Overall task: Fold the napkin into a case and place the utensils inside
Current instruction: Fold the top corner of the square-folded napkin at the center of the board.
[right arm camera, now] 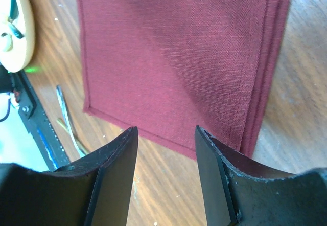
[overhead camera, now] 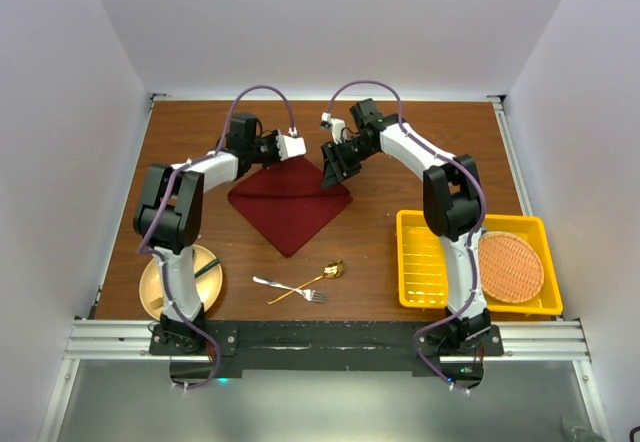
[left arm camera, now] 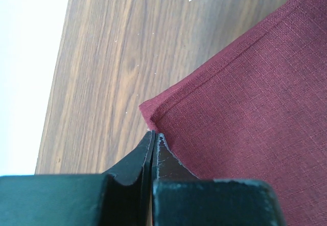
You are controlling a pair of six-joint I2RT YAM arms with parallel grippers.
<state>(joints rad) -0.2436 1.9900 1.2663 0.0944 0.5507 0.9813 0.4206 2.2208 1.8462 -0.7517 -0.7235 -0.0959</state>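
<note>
Two arms meet over the far side of a wooden table (overhead camera: 420,152), where the napkin (overhead camera: 290,204) lies flat as a maroon diamond at the centre. The left gripper (left arm camera: 155,135) is fully closed, its jaws pressed together with the tips at the hem just beside the cloth's far corner. Whether any fabric is pinched between them cannot be told. The right gripper (right arm camera: 166,130) hangs above the napkin's right-hand corner with its jaws partly spread and nothing between them. Its wrist view shows stacked hems along one edge of the cloth, so the napkin lies in more than one layer.

The fork (overhead camera: 268,283) and the gold spoon (overhead camera: 333,269) lie crossed on the bare wood near the front edge, just beyond the napkin's near point and apart from it. Neither gripper is close to them.

At the right front sits a yellow tray (overhead camera: 420,272) with a round orange mat (overhead camera: 511,266) resting over its right half. At the left front, by the left arm's base, a pale plate (overhead camera: 158,290) holds green-handled cutlery (overhead camera: 206,268).
</note>
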